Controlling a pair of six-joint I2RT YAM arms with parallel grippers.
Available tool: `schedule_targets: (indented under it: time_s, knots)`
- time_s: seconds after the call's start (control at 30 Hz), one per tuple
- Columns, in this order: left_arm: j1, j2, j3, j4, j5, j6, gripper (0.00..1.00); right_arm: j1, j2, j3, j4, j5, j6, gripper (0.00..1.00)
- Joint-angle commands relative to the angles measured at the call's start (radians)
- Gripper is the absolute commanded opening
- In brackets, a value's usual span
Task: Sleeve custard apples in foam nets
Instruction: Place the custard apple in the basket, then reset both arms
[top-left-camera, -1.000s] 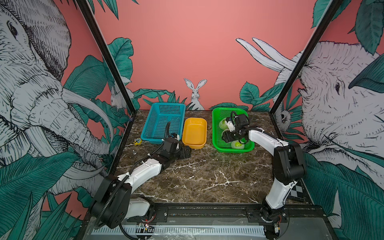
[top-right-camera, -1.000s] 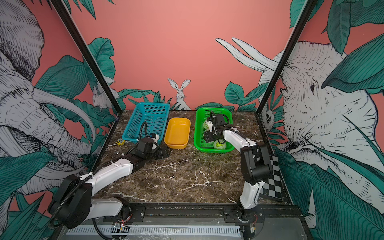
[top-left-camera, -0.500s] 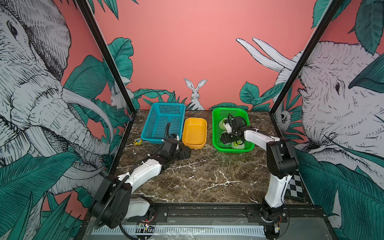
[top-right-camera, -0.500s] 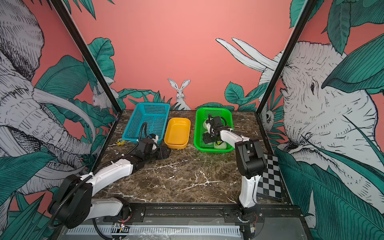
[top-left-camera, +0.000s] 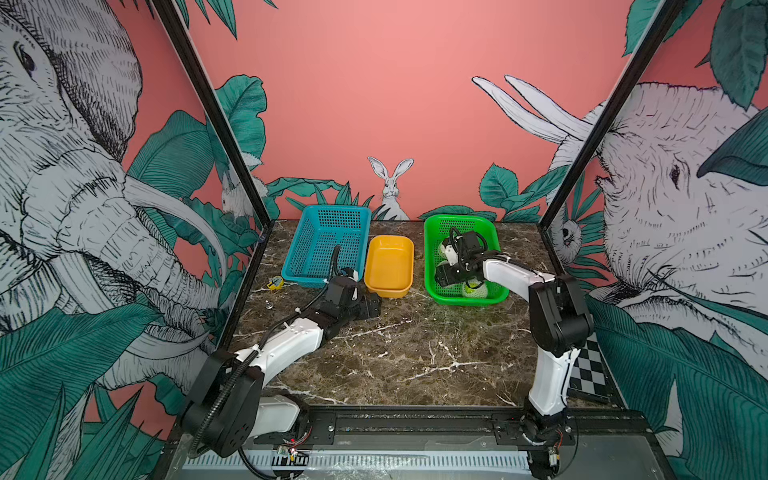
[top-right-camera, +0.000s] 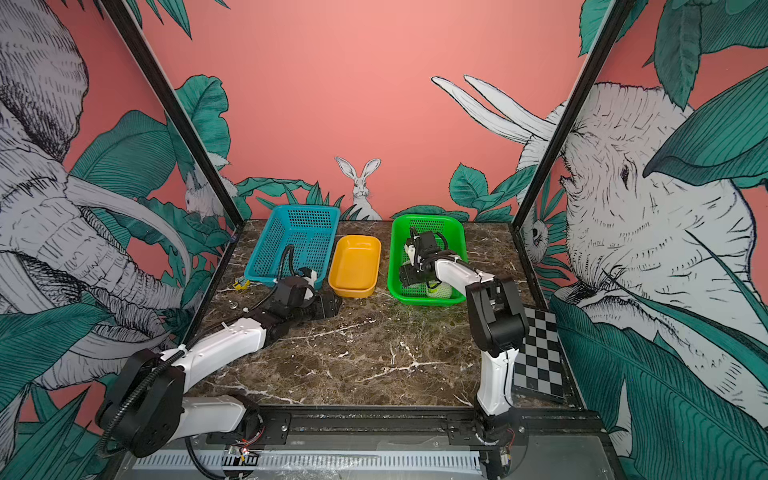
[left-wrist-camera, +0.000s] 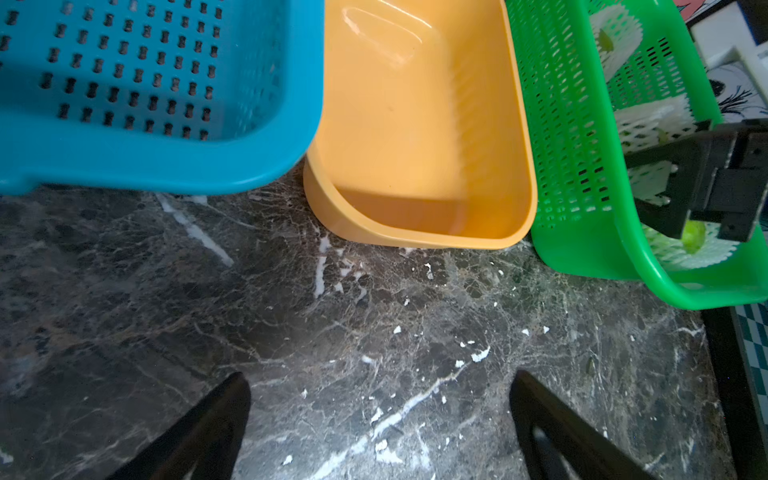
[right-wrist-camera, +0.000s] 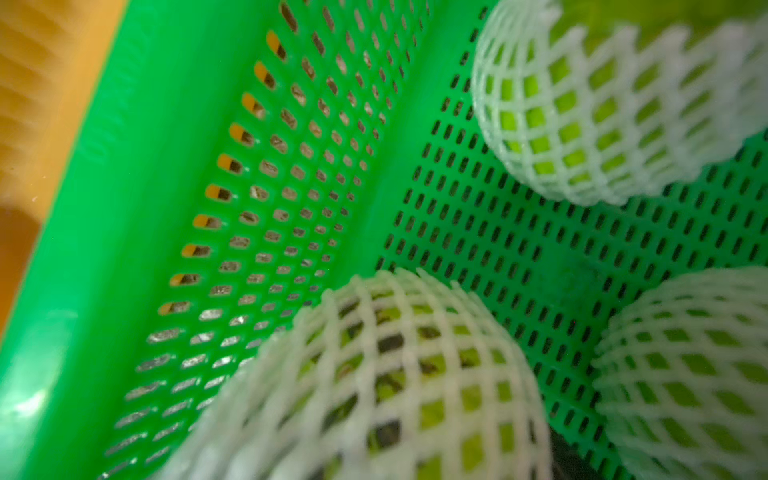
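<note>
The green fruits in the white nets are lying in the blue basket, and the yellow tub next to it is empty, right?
Not quite. The custard apples in their foam nets lie in the green basket, not the blue basket, as the right wrist view shows. The yellow tub next to the blue basket is empty, as you said.

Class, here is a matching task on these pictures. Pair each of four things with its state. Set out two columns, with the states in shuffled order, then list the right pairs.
Things
1. blue basket
2. yellow tub
3. green basket
4. left tool

States
A. holds custard apples in foam nets
B. open, over bare marble
C. solid walls, nothing inside
D. perforated walls, nothing inside

Pairs: 1-D, 2-C, 3-A, 4-B
</note>
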Motion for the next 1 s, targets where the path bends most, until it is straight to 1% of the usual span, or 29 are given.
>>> schedule_targets:
  time_s: [0.0, 0.17, 0.37, 0.6, 0.7, 0.9, 0.97]
  knots:
    - [0.005, -0.036, -0.012, -0.003, -0.007, -0.005, 0.99, 0.001, 0.016, 0.011, -0.014, 0.018, 0.005, 0.98]
    - [0.006, -0.045, -0.007, -0.013, -0.017, -0.002, 0.99, 0.001, -0.031, 0.005, -0.027, 0.051, -0.007, 0.99]
    - [0.005, -0.050, 0.006, -0.023, -0.040, 0.009, 0.99, 0.000, -0.107, 0.019, -0.091, 0.094, -0.037, 0.99]
    - [0.005, -0.091, 0.043, -0.086, -0.116, 0.079, 0.99, -0.008, -0.249, -0.011, -0.130, 0.122, -0.042, 0.99]
    - [0.008, -0.118, 0.061, -0.120, -0.182, 0.134, 0.99, -0.023, -0.345, -0.074, -0.096, 0.127, -0.029, 0.99]
    - [0.025, -0.180, 0.059, -0.143, -0.339, 0.263, 0.99, -0.064, -0.613, -0.345, 0.081, 0.185, -0.025, 0.99]
    - [0.042, -0.190, 0.044, -0.126, -0.370, 0.289, 0.99, -0.074, -0.698, -0.456, 0.168, 0.244, -0.044, 0.99]
